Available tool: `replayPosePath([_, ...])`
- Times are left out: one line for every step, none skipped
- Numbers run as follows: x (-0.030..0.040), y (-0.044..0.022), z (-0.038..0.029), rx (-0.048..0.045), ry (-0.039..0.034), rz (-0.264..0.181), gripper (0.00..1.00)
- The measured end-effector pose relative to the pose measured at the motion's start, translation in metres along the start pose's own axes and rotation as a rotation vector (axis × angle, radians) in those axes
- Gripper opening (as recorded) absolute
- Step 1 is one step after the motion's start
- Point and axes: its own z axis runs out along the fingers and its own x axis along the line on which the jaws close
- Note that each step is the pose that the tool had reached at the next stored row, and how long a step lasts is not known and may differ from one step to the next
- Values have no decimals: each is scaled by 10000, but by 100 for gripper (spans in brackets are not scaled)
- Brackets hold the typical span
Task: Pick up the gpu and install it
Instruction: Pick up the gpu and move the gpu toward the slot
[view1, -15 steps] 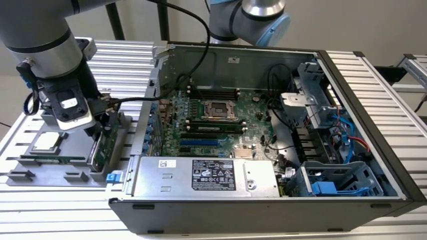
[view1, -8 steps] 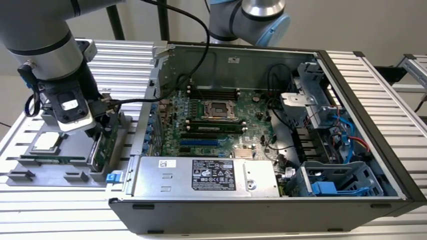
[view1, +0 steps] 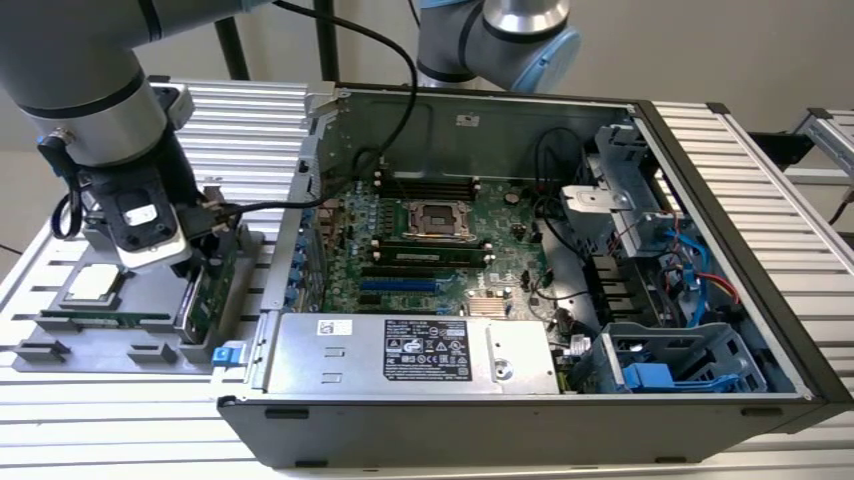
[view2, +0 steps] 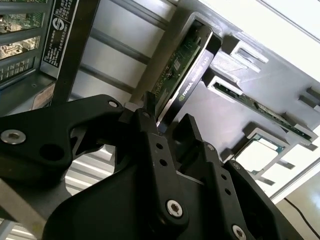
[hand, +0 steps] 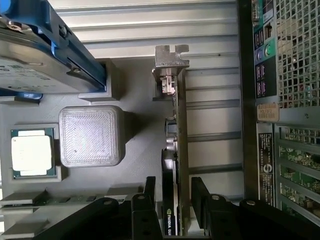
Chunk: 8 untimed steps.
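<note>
Straddling the graphics card with the gripper open, one finger either side, nothing clamped yet. Card on edge in the gray tray beside the computer case, long axis running straight out between the fingers.

Gpu flanked: case wall near one side, gray block other; gaps between free.

Thin green gpu with silver end bracket, upright on edge in grey tray

gpu bracket bare metal; tray matt grey plastic; jaws matt black.
</note>
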Motion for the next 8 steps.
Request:
replayPosePath([1,0,8,1,0,-2,100])
replayPosePath([1,-1,16,1,1,-4,100])
replayPosePath([2,-1,23,2,2,-7,100])
replayPosePath([2,-1,30,0,1,-10,100])
replayPosePath([3,-2,39,1,1,-13,100])
replayPosePath([3,-2,46,0,1,-15,100])
replayPosePath([4,-2,53,1,2,-17,100])
replayPosePath([4,-3,59,0,1,-19,100])
